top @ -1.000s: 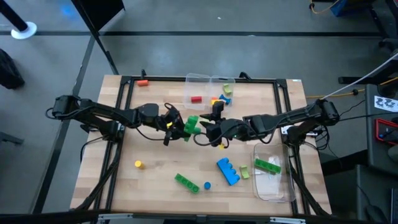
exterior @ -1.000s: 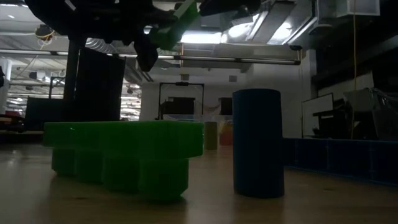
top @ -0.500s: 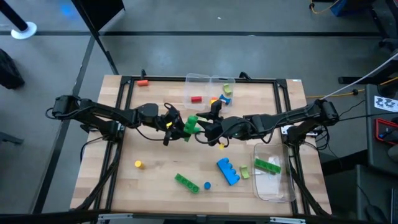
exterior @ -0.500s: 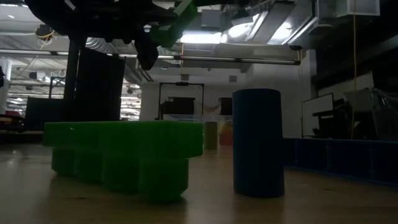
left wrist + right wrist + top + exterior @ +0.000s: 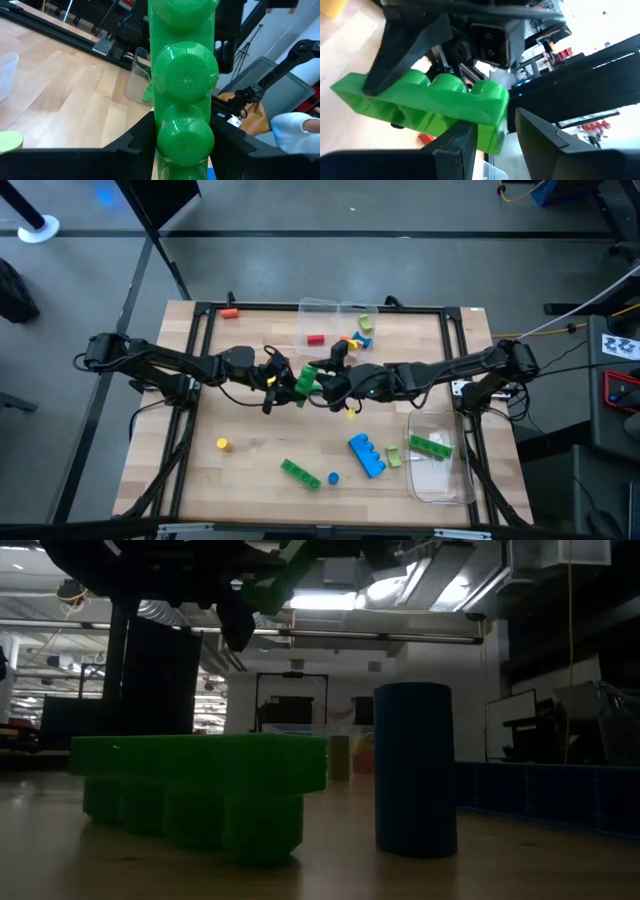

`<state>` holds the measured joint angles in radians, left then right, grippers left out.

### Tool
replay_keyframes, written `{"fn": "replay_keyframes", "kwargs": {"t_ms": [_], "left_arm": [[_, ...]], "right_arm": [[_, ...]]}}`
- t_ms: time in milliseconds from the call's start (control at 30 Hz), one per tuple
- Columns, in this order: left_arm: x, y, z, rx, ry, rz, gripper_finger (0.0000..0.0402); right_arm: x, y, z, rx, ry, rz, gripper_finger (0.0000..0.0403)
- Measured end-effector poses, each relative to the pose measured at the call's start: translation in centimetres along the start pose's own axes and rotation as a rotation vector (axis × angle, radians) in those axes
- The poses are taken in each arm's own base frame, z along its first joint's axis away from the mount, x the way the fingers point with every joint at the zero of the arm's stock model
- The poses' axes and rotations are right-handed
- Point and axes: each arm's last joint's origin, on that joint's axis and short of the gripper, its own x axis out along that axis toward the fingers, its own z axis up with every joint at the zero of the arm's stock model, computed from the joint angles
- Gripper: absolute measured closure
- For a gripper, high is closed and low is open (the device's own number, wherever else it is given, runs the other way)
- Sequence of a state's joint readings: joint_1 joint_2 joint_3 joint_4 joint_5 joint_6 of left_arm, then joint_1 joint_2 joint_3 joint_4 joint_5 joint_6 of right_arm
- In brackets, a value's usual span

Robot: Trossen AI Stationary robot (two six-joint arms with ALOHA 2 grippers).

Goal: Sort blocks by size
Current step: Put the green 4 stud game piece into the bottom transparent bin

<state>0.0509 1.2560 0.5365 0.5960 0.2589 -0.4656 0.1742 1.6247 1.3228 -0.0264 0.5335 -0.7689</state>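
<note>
At frame centre, the left gripper (image 5: 290,383) clamps one green brick (image 5: 307,378); the right gripper (image 5: 322,381) jaws straddle its end, open. Two more green bricks (image 5: 299,472) (image 5: 431,445) and one blue brick (image 5: 366,455) lie lower right. No legible writing.

Blocks (image 5: 366,455), perhaps two containers (image 5: 440,468), on table (image 5: 250,470)

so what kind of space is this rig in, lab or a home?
Looks like a robotics lab or workshop, not a home. The light wooden table sits inside a black metal frame on a bare grey floor, the low view shows long ceiling strip lights, and loose cabling runs alongside.
</note>
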Motion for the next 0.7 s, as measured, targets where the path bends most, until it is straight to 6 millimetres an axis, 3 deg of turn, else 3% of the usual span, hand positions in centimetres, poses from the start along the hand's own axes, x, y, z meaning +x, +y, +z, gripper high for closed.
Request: {"fn": "replay_keyframes", "kwargs": {"t_ms": [167, 433, 700], "left_arm": [[0.05, -0.17, -0.17, 0.0, 0.007, 0.0, 0.027], [0.06, -0.22, -0.16, 0.061, 0.008, -0.004, 0.0252], [0.06, -0.12, -0.38, 0.07, 0.029, 0.003, 0.0212]], "right_arm": [[0.46, -0.12, -0.14, -0.017, -0.011, -0.006, 0.0286], [0.48, -0.12, -0.01, -0.033, -0.036, 0.004, 0.0387], [0.46, 0.07, -0.29, -0.049, 0.011, 0.002, 0.0377]]}}
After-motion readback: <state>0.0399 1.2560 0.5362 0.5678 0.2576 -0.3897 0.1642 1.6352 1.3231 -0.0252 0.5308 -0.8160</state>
